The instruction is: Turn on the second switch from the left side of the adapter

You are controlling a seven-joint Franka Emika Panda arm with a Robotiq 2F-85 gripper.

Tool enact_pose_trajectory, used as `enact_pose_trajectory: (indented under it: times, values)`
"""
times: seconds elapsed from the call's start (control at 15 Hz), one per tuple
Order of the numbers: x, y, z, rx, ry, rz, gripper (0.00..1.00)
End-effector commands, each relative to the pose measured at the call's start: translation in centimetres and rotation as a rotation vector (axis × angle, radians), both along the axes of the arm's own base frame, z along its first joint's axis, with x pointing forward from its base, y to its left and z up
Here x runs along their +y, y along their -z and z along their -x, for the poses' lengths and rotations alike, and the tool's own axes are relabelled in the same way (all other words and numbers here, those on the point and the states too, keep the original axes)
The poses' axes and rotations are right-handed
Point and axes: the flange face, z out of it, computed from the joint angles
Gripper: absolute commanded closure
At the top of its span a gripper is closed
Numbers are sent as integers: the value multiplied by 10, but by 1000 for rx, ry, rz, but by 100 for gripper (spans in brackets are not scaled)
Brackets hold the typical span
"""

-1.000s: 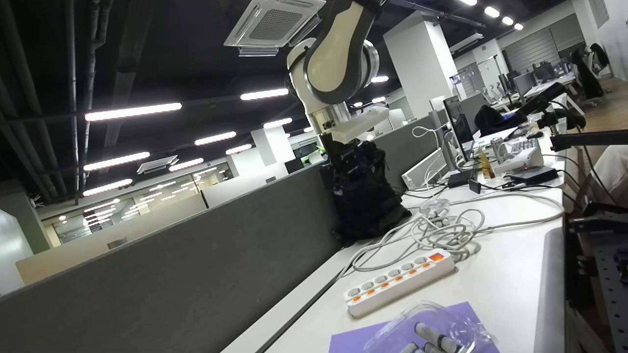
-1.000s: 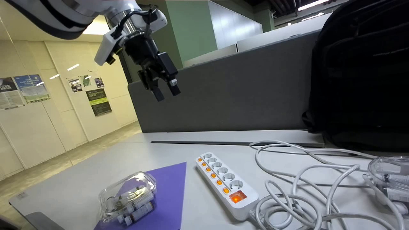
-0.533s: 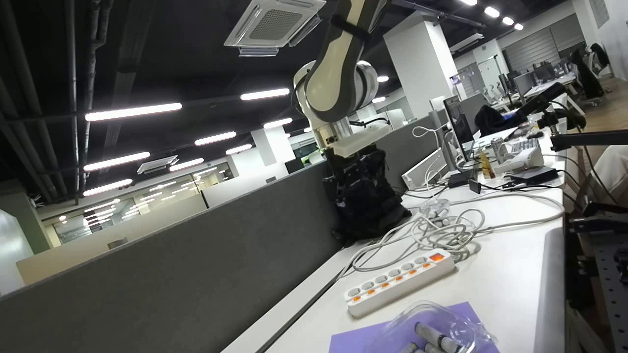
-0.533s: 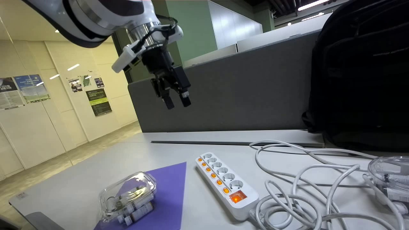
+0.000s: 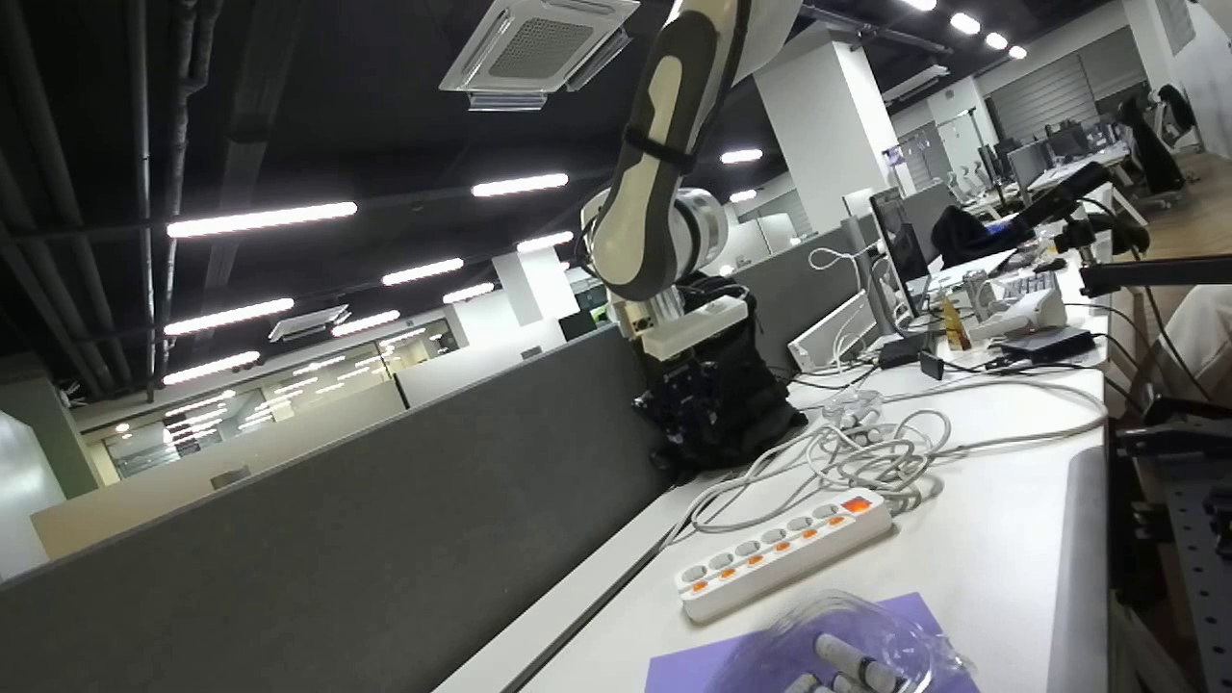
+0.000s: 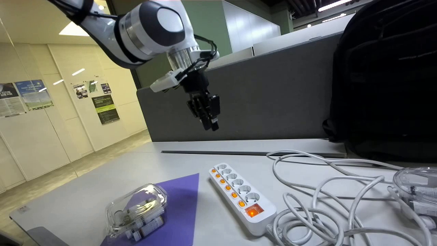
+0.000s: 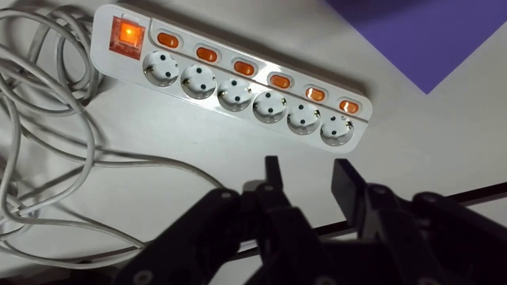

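The adapter is a long white power strip point(image 7: 253, 84) lying on the desk, seen in all the views. A large switch point(image 7: 127, 35) glows orange at its cord end. Beside the sockets runs a row of several small orange switches point(image 7: 244, 68). Two of these, farthest from the cord, carry bright spots in the wrist view; glare or light, I cannot tell. My gripper point(image 6: 211, 128) hangs well above the desk, behind the strip in an exterior view. In the wrist view the gripper point(image 7: 306, 159) has its fingers point(image 7: 348, 180) partly apart with nothing between them, and it touches no switch.
A purple sheet point(image 6: 186, 205) lies beside the strip, bearing a clear container point(image 6: 136, 212) of small bottles. Looped white cords point(image 6: 307, 218) spread from the strip's lit end. A grey partition point(image 6: 273, 95) and a black backpack point(image 6: 385, 89) stand behind.
The gripper has come down and, in an exterior view, moved right, closer to the strip. Its fingers have drawn nearer to each other. The strip and the other objects have stayed put.
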Motion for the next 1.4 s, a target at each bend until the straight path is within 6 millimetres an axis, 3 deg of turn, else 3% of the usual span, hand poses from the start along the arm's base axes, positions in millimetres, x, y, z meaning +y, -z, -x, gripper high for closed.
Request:
enact_pose_trajectory:
  times: [0.0,0.13,0.6,0.8,1.33]
  values:
    - [3,23,-28,46,-12,-16,89]
    - [9,41,-33,91,-32,-29,99]
    - [24,98,-40,184,-81,36,100]
    - [26,102,-30,188,-87,1,99]
    - [30,109,-38,81,-70,44,100]
